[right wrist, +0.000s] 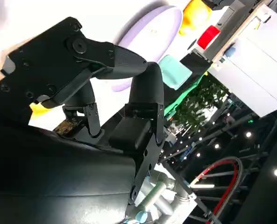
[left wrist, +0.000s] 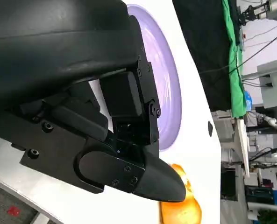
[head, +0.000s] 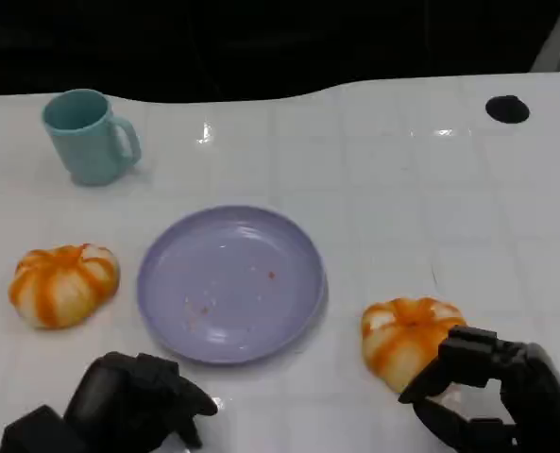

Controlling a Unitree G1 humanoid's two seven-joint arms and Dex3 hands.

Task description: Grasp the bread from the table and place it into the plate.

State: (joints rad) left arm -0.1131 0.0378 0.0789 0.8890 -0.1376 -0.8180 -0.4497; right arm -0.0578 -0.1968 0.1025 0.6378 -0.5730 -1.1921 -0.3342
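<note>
Two orange-and-white bread rolls lie on the white table. One roll (head: 62,283) sits left of the purple plate (head: 230,283), the other roll (head: 410,340) right of it. My right hand (head: 492,396) is at the right roll's near side, fingers closed and curved toward it, holding nothing. The right wrist view shows that hand (right wrist: 119,93) with a sliver of the roll (right wrist: 38,108) under it and the plate (right wrist: 147,32) beyond. My left hand (head: 133,401) rests low near the plate's front edge, holding nothing. The left wrist view shows the plate (left wrist: 168,93) and the right roll (left wrist: 182,207) past the hand (left wrist: 129,140).
A teal mug (head: 91,137) stands at the back left. A small black round object (head: 507,109) lies at the far right of the table. The table's far edge meets a dark background.
</note>
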